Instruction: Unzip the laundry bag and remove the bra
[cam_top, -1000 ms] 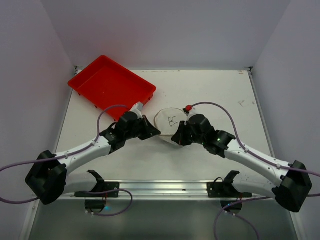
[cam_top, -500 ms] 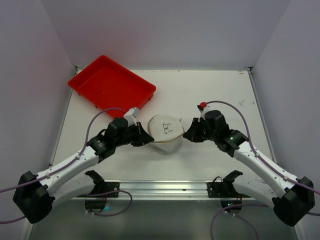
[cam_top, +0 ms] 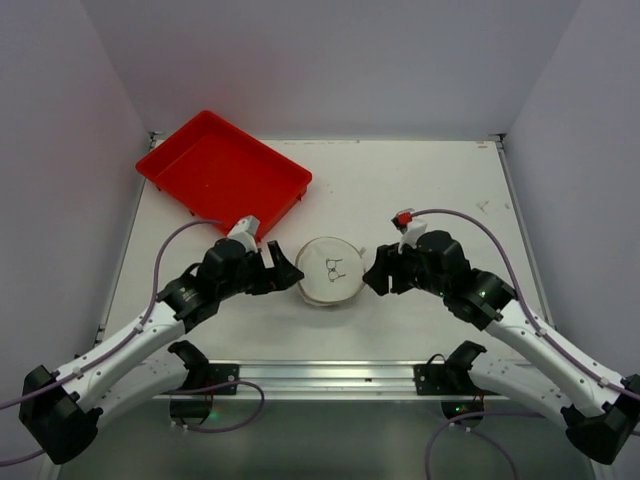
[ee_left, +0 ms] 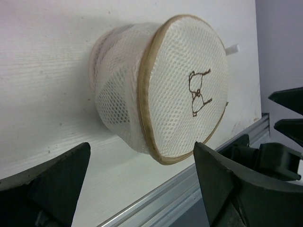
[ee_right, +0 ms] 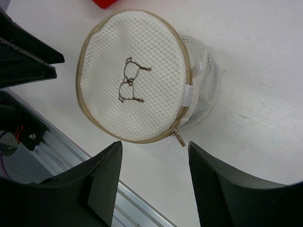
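The laundry bag [cam_top: 330,272] is a white round mesh bag with a tan rim and a small dark bra drawing on its face, standing on the table between my two grippers. My left gripper [cam_top: 287,276] is open just left of it and touches nothing. In the left wrist view the bag [ee_left: 180,90] lies ahead of the open left gripper [ee_left: 142,146]. My right gripper [cam_top: 372,276] is open just right of the bag. The right wrist view shows the bag [ee_right: 132,78] with its zip pull [ee_right: 180,138] hanging at the rim near the open right gripper [ee_right: 154,144]. The bra is hidden.
A red rectangular tray [cam_top: 222,170] sits at the back left of the white table. An aluminium rail [cam_top: 320,375] runs along the near edge between the arm bases. White walls enclose the table on three sides.
Both grippers have opened and let go of the bag's rim, backing off a little to either side. The bag has settled flat on the table, slightly nearer the front.
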